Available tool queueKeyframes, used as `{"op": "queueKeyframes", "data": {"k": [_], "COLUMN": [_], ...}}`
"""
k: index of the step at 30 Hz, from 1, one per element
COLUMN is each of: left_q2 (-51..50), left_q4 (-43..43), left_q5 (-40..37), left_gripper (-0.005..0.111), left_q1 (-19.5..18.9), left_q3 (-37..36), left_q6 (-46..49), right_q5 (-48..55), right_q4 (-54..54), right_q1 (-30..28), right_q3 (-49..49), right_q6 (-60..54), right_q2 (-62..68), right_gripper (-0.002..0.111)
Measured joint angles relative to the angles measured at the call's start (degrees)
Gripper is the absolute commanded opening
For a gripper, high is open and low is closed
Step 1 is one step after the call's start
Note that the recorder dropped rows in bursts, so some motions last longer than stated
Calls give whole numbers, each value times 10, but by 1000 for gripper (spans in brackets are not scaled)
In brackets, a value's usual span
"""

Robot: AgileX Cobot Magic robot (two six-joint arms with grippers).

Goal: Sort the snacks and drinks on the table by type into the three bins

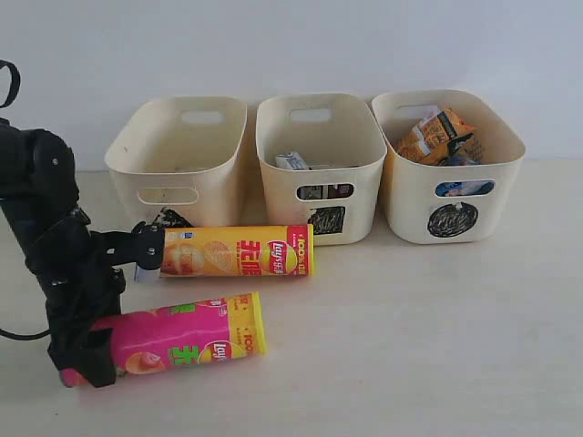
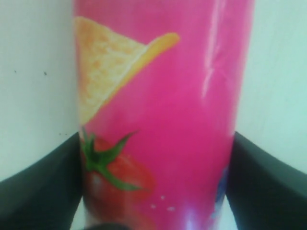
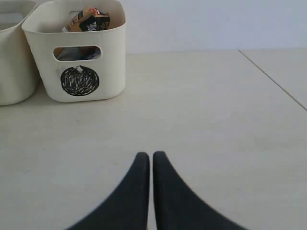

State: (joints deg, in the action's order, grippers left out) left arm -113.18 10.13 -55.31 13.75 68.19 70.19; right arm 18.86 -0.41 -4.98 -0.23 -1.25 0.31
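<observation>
The pink chip tube (image 1: 182,337) lies on its side at the table's front left. My left gripper (image 1: 91,350) is shut on its left end, and in the left wrist view the black fingers (image 2: 45,187) press both sides of the pink chip tube (image 2: 163,96). The yellow chip tube (image 1: 237,252) lies just behind it, in front of the left bin (image 1: 214,177). A blue-and-white carton (image 1: 293,161) sits in the middle bin (image 1: 360,182). An orange bag (image 1: 433,132) fills the right bin (image 1: 410,196). My right gripper (image 3: 151,154) is shut, empty, over bare table.
The three bins stand in a row against the white back wall. A black scribbled square (image 1: 326,220) marks the middle one, a circle (image 1: 453,219) the right one. A table seam (image 3: 273,79) runs to the right of the circle bin (image 3: 110,57).
</observation>
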Motion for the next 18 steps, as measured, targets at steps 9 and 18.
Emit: {"op": "queueKeyframes", "data": {"k": [9,18], "left_q2": [-8,-8], "left_q4": [86,138], "left_q5": [82,112], "left_gripper": [81,81], "left_q1": [0,0], "left_q3": [0,0], "left_q6": [0,19], "right_q5": [0,-3], "right_q4": [0,0], "right_q1": [0,0], "right_q3": [0,0], "right_q6": [0,0], "right_q2": [0,0], "right_gripper": [0,0]}}
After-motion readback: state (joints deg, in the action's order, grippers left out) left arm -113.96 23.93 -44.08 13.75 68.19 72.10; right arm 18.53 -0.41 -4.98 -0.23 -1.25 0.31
